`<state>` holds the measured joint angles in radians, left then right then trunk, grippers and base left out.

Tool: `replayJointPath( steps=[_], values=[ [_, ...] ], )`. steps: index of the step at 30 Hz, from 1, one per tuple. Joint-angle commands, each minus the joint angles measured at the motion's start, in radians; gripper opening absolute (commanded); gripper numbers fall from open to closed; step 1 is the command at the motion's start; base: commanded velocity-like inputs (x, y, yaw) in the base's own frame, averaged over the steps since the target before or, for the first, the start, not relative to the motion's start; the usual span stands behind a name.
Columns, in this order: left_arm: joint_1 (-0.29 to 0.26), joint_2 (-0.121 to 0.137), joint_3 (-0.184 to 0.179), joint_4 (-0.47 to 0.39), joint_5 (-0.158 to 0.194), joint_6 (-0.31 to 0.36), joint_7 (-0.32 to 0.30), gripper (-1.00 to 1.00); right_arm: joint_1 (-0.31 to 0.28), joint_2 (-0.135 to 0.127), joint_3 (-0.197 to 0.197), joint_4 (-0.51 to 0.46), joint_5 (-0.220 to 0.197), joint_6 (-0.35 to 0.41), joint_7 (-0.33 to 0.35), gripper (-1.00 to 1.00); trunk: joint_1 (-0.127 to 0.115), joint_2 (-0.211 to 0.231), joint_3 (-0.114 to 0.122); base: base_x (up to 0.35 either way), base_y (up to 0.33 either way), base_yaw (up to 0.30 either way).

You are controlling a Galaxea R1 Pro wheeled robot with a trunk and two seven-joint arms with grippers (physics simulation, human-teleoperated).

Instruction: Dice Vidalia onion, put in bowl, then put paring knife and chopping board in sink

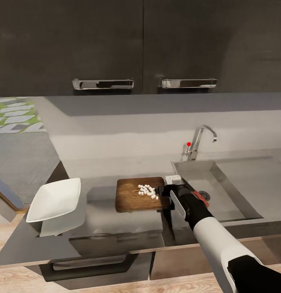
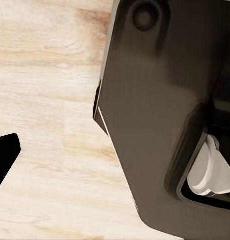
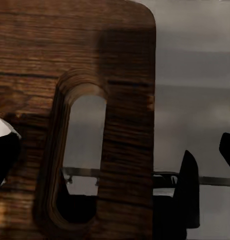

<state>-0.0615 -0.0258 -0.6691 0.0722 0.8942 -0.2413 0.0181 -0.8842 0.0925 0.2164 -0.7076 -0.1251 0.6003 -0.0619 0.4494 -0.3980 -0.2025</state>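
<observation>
The brown chopping board (image 1: pixel 134 197) lies on the grey countertop (image 1: pixel 103 221) just left of the sink (image 1: pixel 234 195). A small heap of diced onion (image 1: pixel 147 190) sits on its right half. My right gripper (image 1: pixel 164 191) is open at the board's right end. In the right wrist view its fingers (image 3: pixel 189 185) straddle the board's handle slot (image 3: pixel 82 160), with one white cube (image 3: pixel 2 127) beside them. The white bowl (image 1: pixel 55 199) stands at the left. A small red piece (image 1: pixel 202 198) shows by the drain; I cannot tell whether it is the paring knife. The whole onion is out of view.
A chrome tap (image 1: pixel 201 140) with a red knob (image 1: pixel 189 143) rises behind the sink. A small white block (image 1: pixel 173 179) sits at the sink's far-left corner. Dark wall cabinets (image 1: pixel 140 44) hang above. My left gripper's finger (image 2: pixel 5 155) hangs over the wooden floor (image 2: pixel 50 90) beside my dark trunk (image 2: pixel 155 115).
</observation>
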Motion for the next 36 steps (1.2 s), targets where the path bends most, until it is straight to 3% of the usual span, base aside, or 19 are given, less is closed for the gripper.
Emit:
replayJointPath(
  steps=[1, 36],
  values=[
    [-0.001, -0.001, -0.006, 0.003, 0.0, -0.004, 0.002, 1.0, -0.001, 0.0, 0.003, -0.001, -0.009, 0.004, -0.006, 1.0, 0.001, -0.002, -0.002, 0.0, 0.094, 0.0],
    [-0.001, -0.002, -0.006, 0.003, 0.0, -0.004, 0.002, 1.0, -0.001, 0.0, 0.003, -0.001, -0.01, 0.004, -0.006, 1.0, 0.001, -0.002, -0.003, 0.0, -0.034, 0.0]
  ],
)
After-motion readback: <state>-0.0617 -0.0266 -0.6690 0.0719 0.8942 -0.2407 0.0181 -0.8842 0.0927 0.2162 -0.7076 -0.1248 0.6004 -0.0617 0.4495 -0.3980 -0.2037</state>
